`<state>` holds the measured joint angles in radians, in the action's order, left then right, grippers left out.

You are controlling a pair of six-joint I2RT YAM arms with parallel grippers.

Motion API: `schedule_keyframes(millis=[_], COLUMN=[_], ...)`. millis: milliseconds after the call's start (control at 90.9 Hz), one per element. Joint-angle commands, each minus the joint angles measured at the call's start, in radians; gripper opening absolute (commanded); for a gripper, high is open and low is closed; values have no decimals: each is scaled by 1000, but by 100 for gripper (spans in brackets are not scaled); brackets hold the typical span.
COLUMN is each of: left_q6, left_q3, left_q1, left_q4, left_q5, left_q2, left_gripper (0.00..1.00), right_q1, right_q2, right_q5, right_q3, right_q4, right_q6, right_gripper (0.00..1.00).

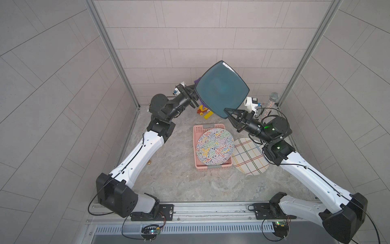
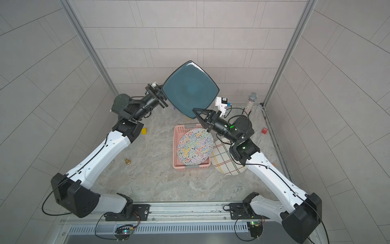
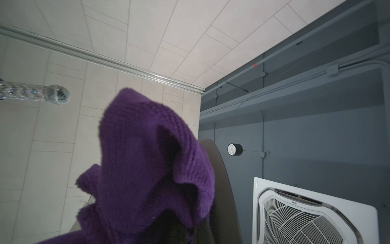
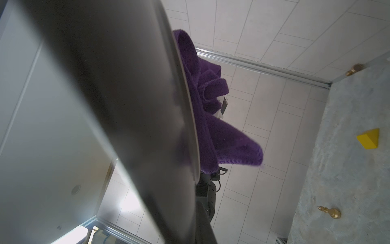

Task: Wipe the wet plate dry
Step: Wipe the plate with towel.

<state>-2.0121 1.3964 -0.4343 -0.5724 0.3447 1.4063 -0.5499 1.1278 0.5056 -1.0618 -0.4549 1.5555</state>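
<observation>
- Shows the teal plate (image 1: 221, 88) lifted well clear of the table (image 1: 168, 179), tilted, with its glazed face toward the camera head in both top views.
- Pinches the plate's nearest corner in the right gripper (image 1: 227, 113), jaws clenched on the rim. Sets the plate's long diagonal from that corner up and away toward the back wall (image 1: 211, 31).
- Holds the bunched purple cloth (image 3: 147, 158) in the left gripper (image 1: 194, 95), jaws closed tight on the fabric.
- Lays the cloth against the plate's underside, touching it near the rim in the right wrist view. Lets only a sliver show past the plate's edge in a top view.
- Places the plate just to the right of the left gripper, so probably calls for a stroke across the back face along that diagonal.
- Extends the left arm (image 1: 137, 156) and right arm (image 1: 312, 175) forward and inward, wrists raised, at adjacent corners of the plate.
- Keeps the pink basket (image 1: 211, 166) and its patterned plate (image 1: 215, 146) below, well apart.
</observation>
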Motion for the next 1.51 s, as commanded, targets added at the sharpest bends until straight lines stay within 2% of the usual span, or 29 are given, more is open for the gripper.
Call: schedule_keyframes(millis=[0, 110, 242, 352, 473, 616, 814, 925, 1002, 1079, 1123, 1189, 1266, 1354, 1497], left_q6=[-133, -133, -175, -179, -168, -147, -134, -103, -57, 67, 215, 550, 939, 1183, 1339], left_q3=[51, 21, -2, 38, 76, 71, 4, -42, -74, -102, -85, 12, 161, 212, 153], left_q1=[-105, -145, -109, -95, -112, -178, -241, -234, -198, -151, -119, -99, -102, -102, -101], left_q4=[-133, -141, -197, -218, -231, -231, -261, -268, -225, -74, 121, 523, 970, 1189, 1280], left_q5=[27, -1, -62, -73, -80, -82, -80, -95, -47, 22, 86, 105, 13, -107, -205], left_q2=[-16, -35, -46, -17, 19, 34, 17, -36, -86, -158, -212, -274, -287, -298, -322], left_gripper=[0, 0, 0, 0, 0, 0, 0, 0, 0, 0, 0, 0, 0, 0, 0], right_q1=[13, 84, 144, 71, -46, -48, 21, 132, 225, 314, 348, 380, 387, 387, 387], right_q2=[63, 108, 66, 6, -16, 6, 66, 38, -9, -91, -147, -229, -319, -430, -604], right_q5=[-13, -20, -13, 12, -30, -82, -75, -83, -76, -90, -118, -179, -263, -361, -490], right_q3=[-136, -224, -185, -134, -105, -139, -251, -244, -219, -190, -179, -149, -89, 4, 149], right_q4=[-153, -161, -146, -102, -70, -73, -59, 22, 122, 315, 470, 670, 868, 1035, 1190], right_q6=[-14, 23, 45, -4, -47, -63, -53, -49, -70, -157, -225, -317, -393, -413, -392], right_gripper=[0, 0, 0, 0, 0, 0, 0, 0, 0, 0, 0, 0, 0, 0, 0])
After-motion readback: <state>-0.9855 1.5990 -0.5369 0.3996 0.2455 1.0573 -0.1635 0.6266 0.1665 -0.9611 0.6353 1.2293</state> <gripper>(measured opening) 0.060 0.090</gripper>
